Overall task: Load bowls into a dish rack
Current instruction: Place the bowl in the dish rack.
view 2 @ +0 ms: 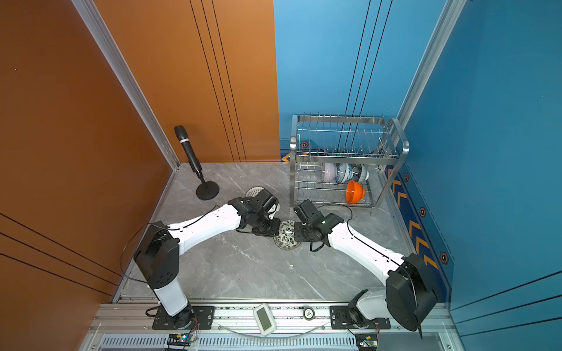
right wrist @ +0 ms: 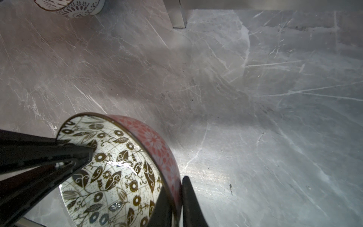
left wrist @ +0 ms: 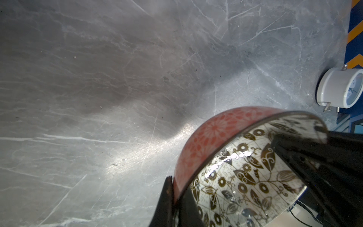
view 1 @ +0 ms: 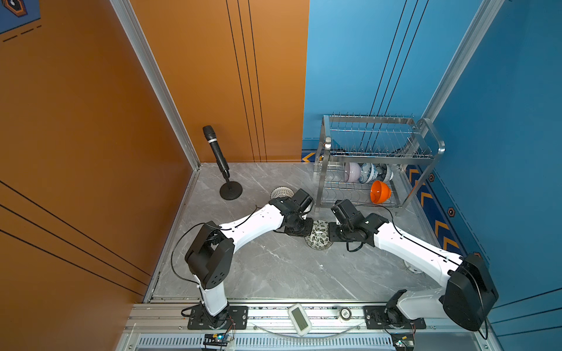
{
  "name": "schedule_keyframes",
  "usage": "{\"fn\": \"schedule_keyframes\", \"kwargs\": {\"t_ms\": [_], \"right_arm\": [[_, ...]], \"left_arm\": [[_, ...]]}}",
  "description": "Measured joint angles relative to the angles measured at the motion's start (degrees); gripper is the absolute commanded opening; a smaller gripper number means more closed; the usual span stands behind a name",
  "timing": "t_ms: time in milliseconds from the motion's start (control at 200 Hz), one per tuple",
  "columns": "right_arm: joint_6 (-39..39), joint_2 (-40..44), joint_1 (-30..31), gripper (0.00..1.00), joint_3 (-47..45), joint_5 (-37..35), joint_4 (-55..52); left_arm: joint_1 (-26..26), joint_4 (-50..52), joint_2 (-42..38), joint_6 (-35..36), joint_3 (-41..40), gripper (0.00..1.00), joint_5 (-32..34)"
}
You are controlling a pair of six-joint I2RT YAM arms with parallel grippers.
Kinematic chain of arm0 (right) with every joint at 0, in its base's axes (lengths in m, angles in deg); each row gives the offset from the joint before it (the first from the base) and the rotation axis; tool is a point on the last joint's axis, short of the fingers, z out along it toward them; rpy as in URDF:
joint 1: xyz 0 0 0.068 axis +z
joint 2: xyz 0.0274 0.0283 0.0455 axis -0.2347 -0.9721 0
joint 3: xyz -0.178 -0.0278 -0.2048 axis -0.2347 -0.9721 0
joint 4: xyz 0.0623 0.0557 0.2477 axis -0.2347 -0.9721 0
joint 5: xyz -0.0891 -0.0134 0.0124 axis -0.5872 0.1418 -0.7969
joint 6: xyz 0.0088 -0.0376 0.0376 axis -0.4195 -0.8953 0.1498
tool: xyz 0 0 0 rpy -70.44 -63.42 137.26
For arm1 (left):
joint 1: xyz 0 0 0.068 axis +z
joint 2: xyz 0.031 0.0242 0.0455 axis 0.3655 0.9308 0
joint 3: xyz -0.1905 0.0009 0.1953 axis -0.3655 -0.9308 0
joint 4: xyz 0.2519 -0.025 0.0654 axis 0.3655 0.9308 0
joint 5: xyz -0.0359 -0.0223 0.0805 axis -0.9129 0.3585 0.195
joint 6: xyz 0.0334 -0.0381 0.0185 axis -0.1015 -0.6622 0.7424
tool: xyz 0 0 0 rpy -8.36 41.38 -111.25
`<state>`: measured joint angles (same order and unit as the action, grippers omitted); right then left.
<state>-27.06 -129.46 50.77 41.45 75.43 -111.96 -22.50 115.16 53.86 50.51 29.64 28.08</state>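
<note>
Over marble, left gripper and right gripper pinch leaf-patterned bowl.

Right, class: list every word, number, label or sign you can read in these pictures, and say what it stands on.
No text reads clearly.
White display unit on the front rail: screen too small to read.
Round dial beside it: marking too small.
White clock: face blurred.
Orange chevrons on the blue border strip: signs, no words.
</note>
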Motion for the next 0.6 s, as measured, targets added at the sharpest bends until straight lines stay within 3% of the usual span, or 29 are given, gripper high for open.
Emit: {"fn": "schedule_keyframes", "kwargs": {"t_ms": [90, 476, 601], "right_arm": [[-0.07, -0.15, 0.0, 0.0, 0.02, -0.09, -0.09], [-0.02, -0.07, 0.35, 0.0, 0.66, -2.45, -1.05], [0.04, 0.24, 0.61, 0.0, 0.79, -3.48, -1.11]], "left_arm": [[-0.02, 0.44, 0.0, 0.04, 0.42, 0.0, 0.07], [-0.37, 0.76, 0.0, 0.02, 1.55, 0.0, 0.52], [-0.37, 0.7, 0.0, 0.02, 1.86, 0.08, 0.57]]}}
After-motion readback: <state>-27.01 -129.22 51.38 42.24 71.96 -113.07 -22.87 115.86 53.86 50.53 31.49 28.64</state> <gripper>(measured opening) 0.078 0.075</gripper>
